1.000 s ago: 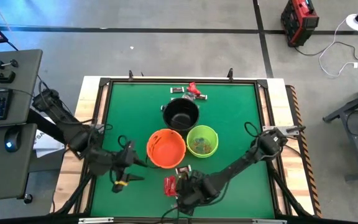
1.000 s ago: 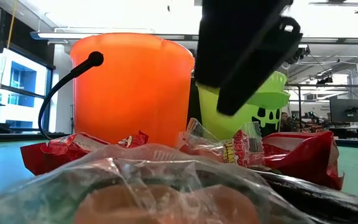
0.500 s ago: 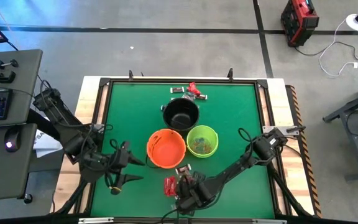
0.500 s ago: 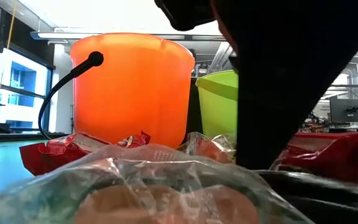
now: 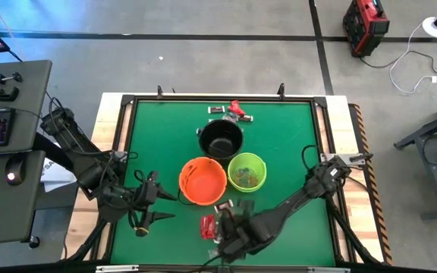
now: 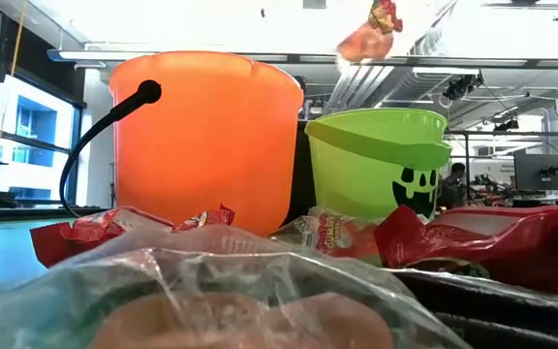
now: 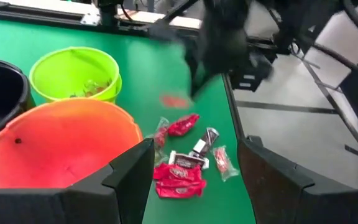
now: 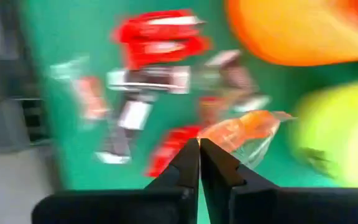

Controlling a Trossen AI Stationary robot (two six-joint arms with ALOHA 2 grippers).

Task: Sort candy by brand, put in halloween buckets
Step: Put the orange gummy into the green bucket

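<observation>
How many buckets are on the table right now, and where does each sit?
3. The black bucket stands farthest from the arms, the orange bucket nearer on the left arm's side, and the lime green bucket beside it on the right. None looks hidden.

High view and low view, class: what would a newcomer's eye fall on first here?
Three buckets cluster mid-table: the orange bucket and the lime green bucket side by side, the black bucket behind them. At the near edge the right hand is shut on a clear-wrapped orange candy, lifted above the scattered red candy. The left hand waits open beside the orange bucket.
</observation>
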